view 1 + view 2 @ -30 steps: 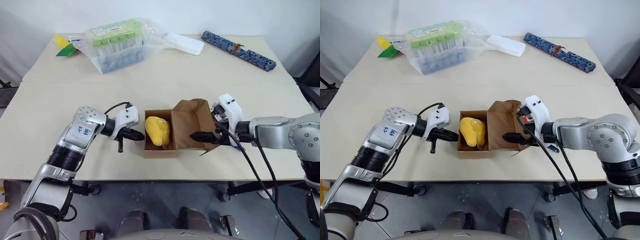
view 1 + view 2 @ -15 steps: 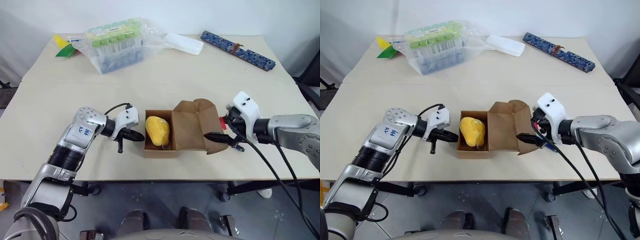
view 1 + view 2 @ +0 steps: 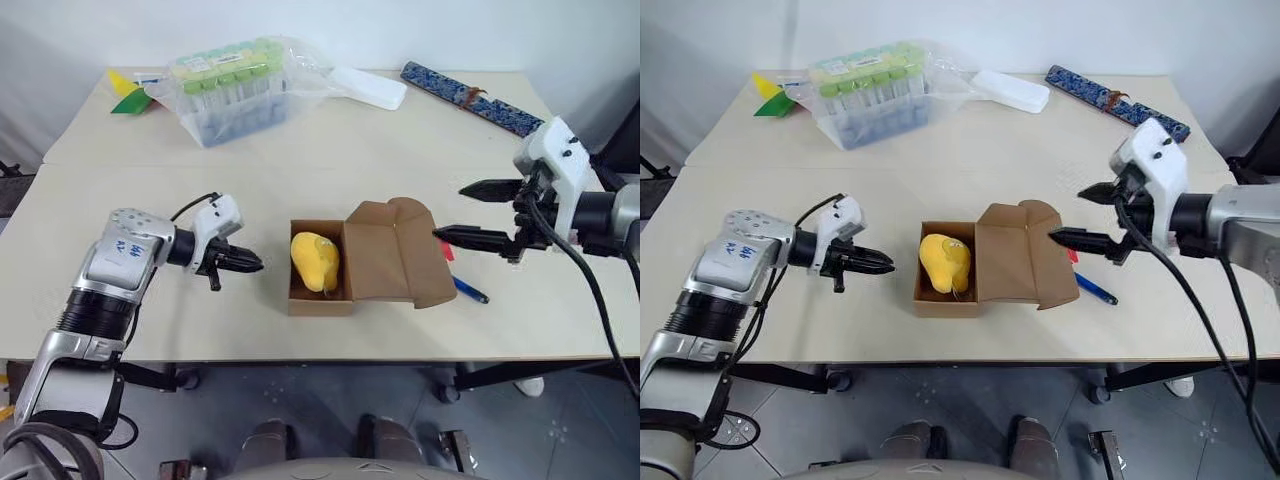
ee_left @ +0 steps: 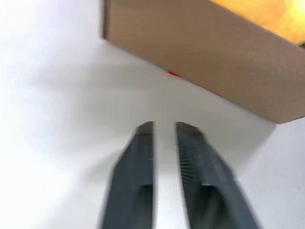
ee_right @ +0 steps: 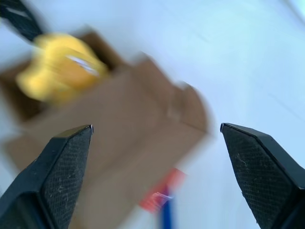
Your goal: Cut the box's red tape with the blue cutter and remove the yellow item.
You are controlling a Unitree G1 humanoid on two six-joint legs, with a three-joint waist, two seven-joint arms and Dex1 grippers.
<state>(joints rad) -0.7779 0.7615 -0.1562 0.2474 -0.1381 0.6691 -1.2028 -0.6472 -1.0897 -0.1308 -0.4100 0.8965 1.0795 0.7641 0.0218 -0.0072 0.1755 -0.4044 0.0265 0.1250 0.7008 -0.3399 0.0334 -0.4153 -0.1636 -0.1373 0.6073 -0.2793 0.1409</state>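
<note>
The brown box (image 3: 320,292) stands open near the table's front edge, its flap (image 3: 388,255) folded out to the right. The yellow item (image 3: 315,262) lies inside. A bit of red tape (image 3: 446,253) peeks out behind the flap. The blue cutter (image 3: 468,291) lies on the table just right of it. My left gripper (image 3: 250,264) hovers a short way left of the box, its fingers (image 4: 140,157) a narrow gap apart and empty. My right gripper (image 3: 463,212) hangs raised to the right of the flap, wide open and empty, above the cutter (image 5: 167,217).
At the back stand a clear bag of green-capped tubes (image 3: 230,85), a white flat case (image 3: 370,88), a long blue patterned bar (image 3: 475,100) and yellow and green paper pieces (image 3: 125,92). Black cables trail from both wrists.
My right gripper has lifted up and to the right, off the flap, which now lies open. My left gripper has drawn back left from the box and parted slightly.
</note>
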